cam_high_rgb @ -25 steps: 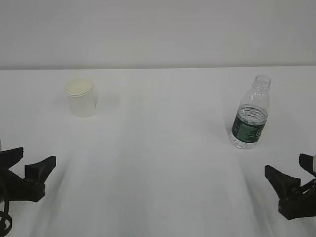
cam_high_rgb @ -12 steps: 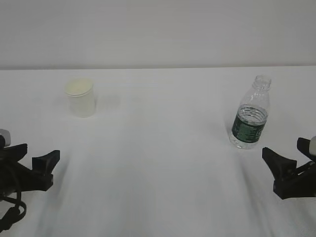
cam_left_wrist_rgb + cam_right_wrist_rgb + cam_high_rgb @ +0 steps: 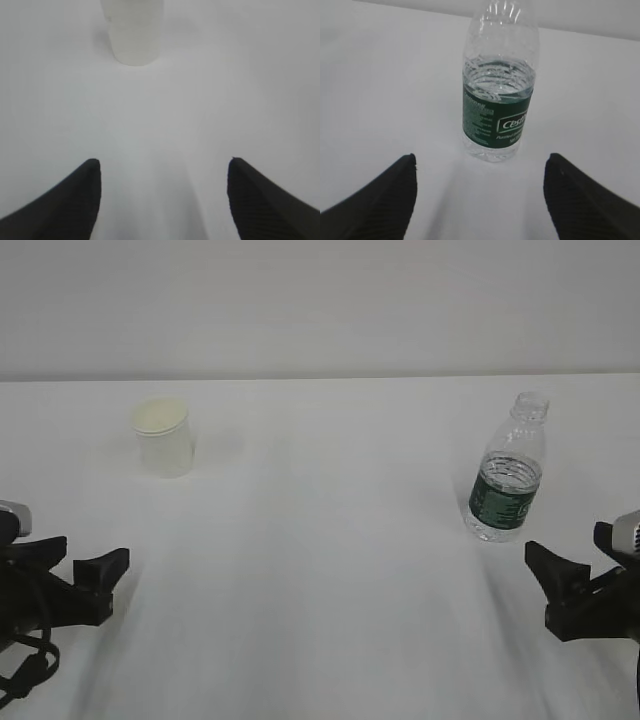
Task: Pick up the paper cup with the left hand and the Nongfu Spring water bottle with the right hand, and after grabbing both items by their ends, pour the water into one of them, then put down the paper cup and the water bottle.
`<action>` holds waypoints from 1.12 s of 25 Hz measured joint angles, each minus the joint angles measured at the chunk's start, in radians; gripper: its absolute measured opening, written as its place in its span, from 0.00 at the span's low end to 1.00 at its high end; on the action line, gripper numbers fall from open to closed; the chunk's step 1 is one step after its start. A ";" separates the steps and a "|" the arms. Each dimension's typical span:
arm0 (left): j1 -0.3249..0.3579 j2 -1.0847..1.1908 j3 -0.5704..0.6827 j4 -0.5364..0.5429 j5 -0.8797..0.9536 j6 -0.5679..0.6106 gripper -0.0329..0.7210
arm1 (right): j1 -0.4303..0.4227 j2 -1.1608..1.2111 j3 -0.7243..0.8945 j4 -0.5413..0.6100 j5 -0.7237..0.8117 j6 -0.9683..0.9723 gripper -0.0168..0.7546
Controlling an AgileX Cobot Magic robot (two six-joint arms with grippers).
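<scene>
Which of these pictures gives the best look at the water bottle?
The right wrist view: the water bottle fills the middle, so its green label and the water line inside are plain. The exterior view shows it whole but small, standing uncapped on the table's right side. The left wrist view does not show it, only the paper cup.

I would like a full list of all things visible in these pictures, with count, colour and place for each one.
paper cup: one, white with a cream inside, upright on the far left of the table.
water bottle: one, clear with a dark green label, no cap, upright on the right; water reaches about to the top of the label.
table: one, white, under everything.
wall: one, pale grey, behind the table.
left claw: one, black, open, near left, apart from the cup.
right claw: one, black, open, near right, facing the bottle, not touching it.
</scene>
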 joint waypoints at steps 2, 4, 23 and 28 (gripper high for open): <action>0.059 0.000 -0.002 0.070 0.000 -0.020 0.80 | 0.000 0.021 0.000 0.001 0.000 0.000 0.78; 0.125 0.000 -0.013 0.155 0.000 -0.048 0.80 | 0.000 0.030 -0.002 0.001 0.000 0.000 0.78; 0.306 0.000 -0.107 0.503 0.000 -0.145 0.74 | 0.000 0.031 -0.023 0.002 0.000 0.000 0.78; 0.308 0.000 -0.107 0.468 0.000 -0.145 0.74 | 0.000 0.032 -0.050 0.002 0.000 -0.002 0.78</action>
